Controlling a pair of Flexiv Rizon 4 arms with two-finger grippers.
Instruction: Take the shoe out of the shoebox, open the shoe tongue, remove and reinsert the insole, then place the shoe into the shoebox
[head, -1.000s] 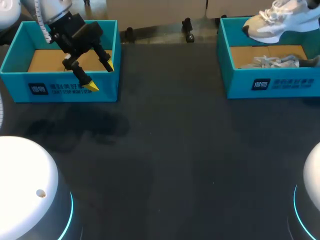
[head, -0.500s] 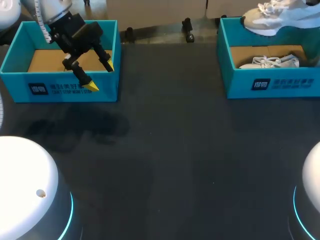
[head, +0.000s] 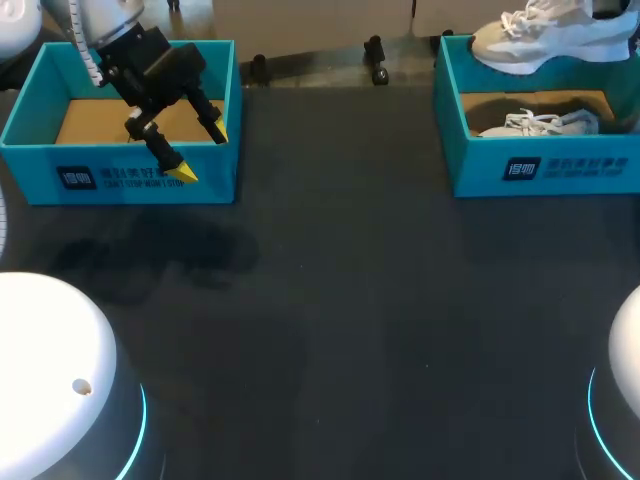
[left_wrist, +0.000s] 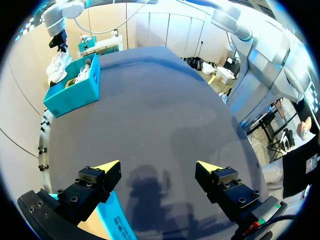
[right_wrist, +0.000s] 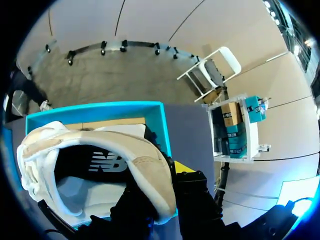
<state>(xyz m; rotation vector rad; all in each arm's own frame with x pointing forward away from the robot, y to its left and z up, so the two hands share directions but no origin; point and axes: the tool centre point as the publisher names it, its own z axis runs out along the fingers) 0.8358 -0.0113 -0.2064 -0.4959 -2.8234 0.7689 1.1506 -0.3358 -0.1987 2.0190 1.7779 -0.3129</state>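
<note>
Head high behind, facing down; wrists fisheye; shared shoebox (head: 560, 165).

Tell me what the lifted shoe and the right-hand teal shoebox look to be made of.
Lifted shoe: the beige upper looks like suede or nubuck, matte and faintly napped at the heel. The thick pale sole looks like foam or rubber. Teal shoebox: probably cardboard, smooth matte teal outside with thin straight walls and bare brown board on its floor.

shoe (head: 548, 42) | drifted slightly left above the right shoebox (head: 470, 170) | apparently tipped nearer level
</note>
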